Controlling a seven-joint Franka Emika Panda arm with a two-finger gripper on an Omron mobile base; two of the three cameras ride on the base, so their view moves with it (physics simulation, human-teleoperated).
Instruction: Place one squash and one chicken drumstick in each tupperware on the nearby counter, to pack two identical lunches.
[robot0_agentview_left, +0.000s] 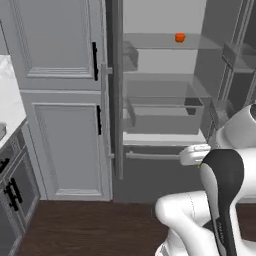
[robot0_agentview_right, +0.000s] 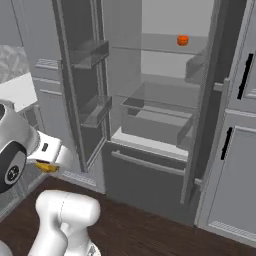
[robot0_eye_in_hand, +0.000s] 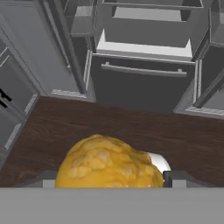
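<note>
Left base view
Fridge (robot0_agentview_left: 165, 100): doors swung wide, glass shelves and a clear drawer inside; it takes up 12 to 3 o'clock.
Orange item (robot0_agentview_left: 180, 37): small, on the top shelf at 1 o'clock; too small to name.
Cabinets (robot0_agentview_left: 65, 100): tall grey panels with black handles, just left of the fridge.
Counter (robot0_agentview_left: 10, 95): white marble edge at 9 o'clock, cut off by the frame.
Arm (robot0_agentview_left: 222, 200): rises at 4 to 5 o'clock and blocks the fridge's lower right; the pincer shows beside it.
Floor (robot0_agentview_left: 90, 227): dark wood, open room at 6 to 7 o'clock.

Right base view
Fridge (robot0_agentview_right: 155, 110): open; its left door, with bins, juts toward the arm at 10 o'clock.
Freezer drawer (robot0_agentview_right: 147, 172): closed, long handle, at 5 o'clock of the shelves.
Orange item (robot0_agentview_right: 183, 40): on the top shelf at 1 o'clock.
Drumstick (robot0_agentview_right: 47, 167): a yellow sliver at the hand at 8 o'clock, mostly hidden.
Counter (robot0_agentview_right: 17, 90): white corner at 9 o'clock, partly behind the arm.

Hand view
Drumstick (robot0_eye_in_hand: 109, 166): golden, lumpy, at 6 o'clock, over the floor.
Gripper (robot0_eye_in_hand: 109, 178): clamped wide on the drumstick; the fingertips (robot0_eye_in_hand: 168, 177) barely show.
Floor (robot0_eye_in_hand: 175, 135): bare stretch between drumstick and fridge.
Fridge (robot0_eye_in_hand: 144, 48): at 12 o'clock, top cut off.
</note>
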